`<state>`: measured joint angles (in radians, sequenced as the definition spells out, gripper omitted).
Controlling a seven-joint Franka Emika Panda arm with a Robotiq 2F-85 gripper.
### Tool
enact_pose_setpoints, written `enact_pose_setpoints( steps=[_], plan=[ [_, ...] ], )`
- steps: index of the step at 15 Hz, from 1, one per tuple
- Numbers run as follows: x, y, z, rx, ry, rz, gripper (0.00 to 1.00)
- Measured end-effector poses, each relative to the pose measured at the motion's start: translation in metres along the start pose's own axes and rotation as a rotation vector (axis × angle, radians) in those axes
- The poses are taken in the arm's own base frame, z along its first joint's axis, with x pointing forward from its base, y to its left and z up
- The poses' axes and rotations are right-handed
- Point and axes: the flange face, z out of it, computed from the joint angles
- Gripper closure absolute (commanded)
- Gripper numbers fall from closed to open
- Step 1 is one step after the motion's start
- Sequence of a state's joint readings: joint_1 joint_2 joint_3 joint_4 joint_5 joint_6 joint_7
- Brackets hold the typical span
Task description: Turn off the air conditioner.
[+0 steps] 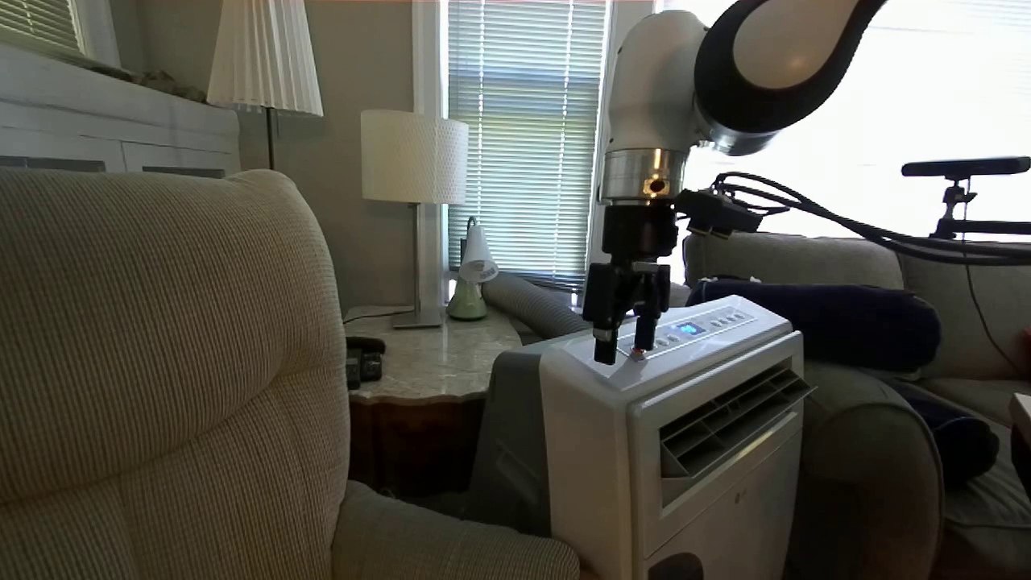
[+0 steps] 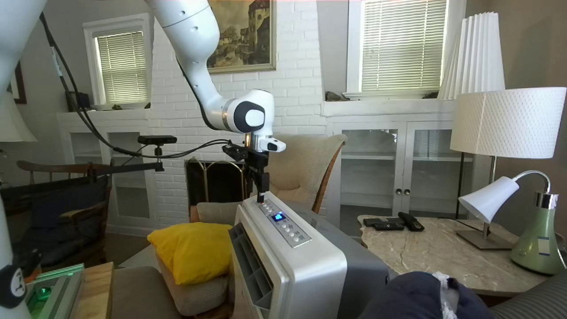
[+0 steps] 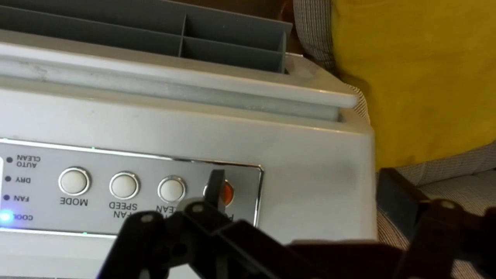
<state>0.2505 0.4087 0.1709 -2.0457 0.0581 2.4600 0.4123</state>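
The white air conditioner (image 1: 592,459) stands on the floor; it also shows in an exterior view (image 2: 319,270) and in the wrist view (image 3: 306,155). Its top control panel (image 2: 297,239) has a lit blue display (image 2: 278,216). In the wrist view the COOL light (image 3: 6,217) glows blue. My gripper (image 1: 625,342) points down over the panel's end; it also shows in the wrist view (image 3: 306,190). It is open, with nothing between the fingers. One fingertip stands over the orange power button (image 3: 228,193) and partly hides it. I cannot tell whether it touches. The other finger is beyond the unit's edge.
A beige armchair (image 1: 161,338) stands near the unit, with a yellow cushion (image 2: 195,250) beside the louvre side. A marble-topped side table (image 2: 416,257) with lamps stands behind it. A grey hose (image 1: 536,304) runs from the unit's back. A dark blue bundle (image 1: 830,322) lies on the sofa.
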Motion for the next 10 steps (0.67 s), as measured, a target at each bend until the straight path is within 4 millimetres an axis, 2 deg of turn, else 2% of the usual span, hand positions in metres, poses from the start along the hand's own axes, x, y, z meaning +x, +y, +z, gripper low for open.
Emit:
enact_pose_setpoints(
  steps=[10],
  plan=[
    [0.003, 0.005, 0.011, -0.009, -0.022, -0.012, 0.0]
  ],
)
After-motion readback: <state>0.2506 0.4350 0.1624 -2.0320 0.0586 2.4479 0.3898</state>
